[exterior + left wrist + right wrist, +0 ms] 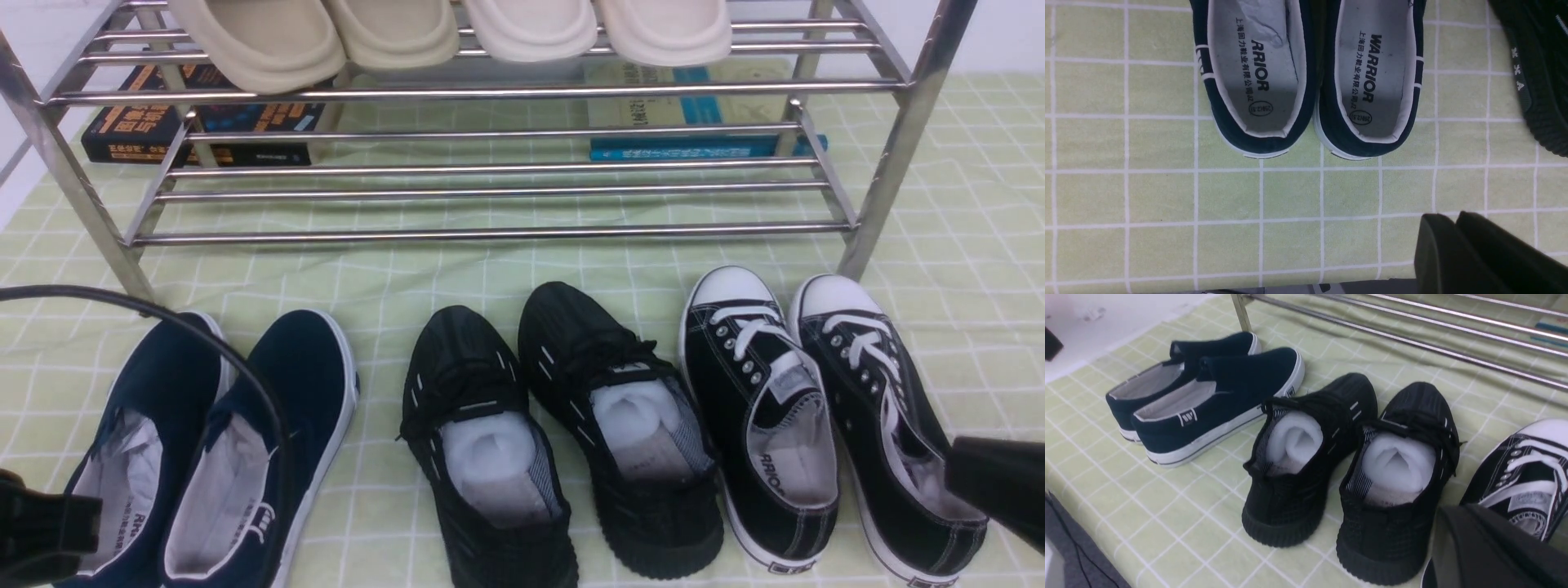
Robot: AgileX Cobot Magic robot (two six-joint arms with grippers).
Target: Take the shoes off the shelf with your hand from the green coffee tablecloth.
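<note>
Both tools sit nearest me, left tool [1457, 228] and right tool [1453, 522] clenched on nothing; black shoes [555, 425] rest at twelve o'clock on green tablecloth [490, 269].

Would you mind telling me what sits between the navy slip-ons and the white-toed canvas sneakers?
The all-black knit sneakers, stuffed with white paper, stand between the navy slip-ons and the canvas sneakers; the front view shows it.
</note>
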